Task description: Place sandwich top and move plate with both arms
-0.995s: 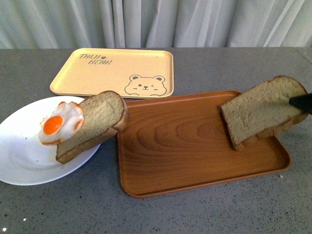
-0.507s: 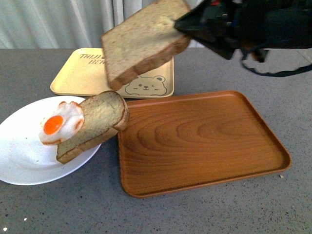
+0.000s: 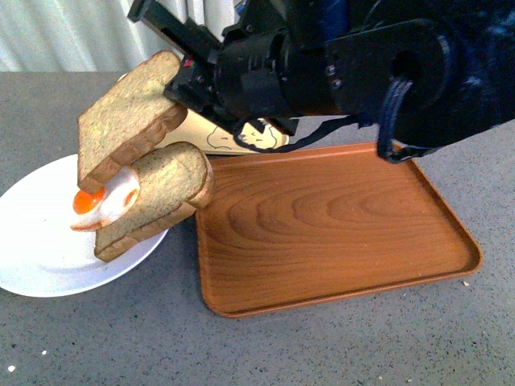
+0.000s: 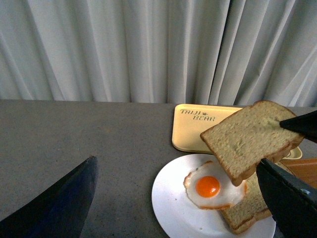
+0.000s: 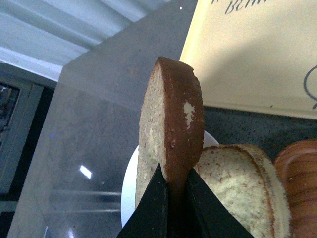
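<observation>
In the front view the bulky black right arm fills the upper middle and upper right. It overhangs the pale yellow bear-print tray and the far rim of the rectangular brown wood-grain tray. At upper left its clamped thick brown wholemeal bread slice hangs close over the fried egg and the second bread slice on the round white plate. The wooden tray's floor lies open at centre right, as does the speckled grey tabletop along the bottom edge.

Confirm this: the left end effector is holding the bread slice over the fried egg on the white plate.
Wrong arm: the right end effector holds the sandwich top, shut on its crust, as the right wrist view shows. It does hang over the fried egg on the plate.
</observation>
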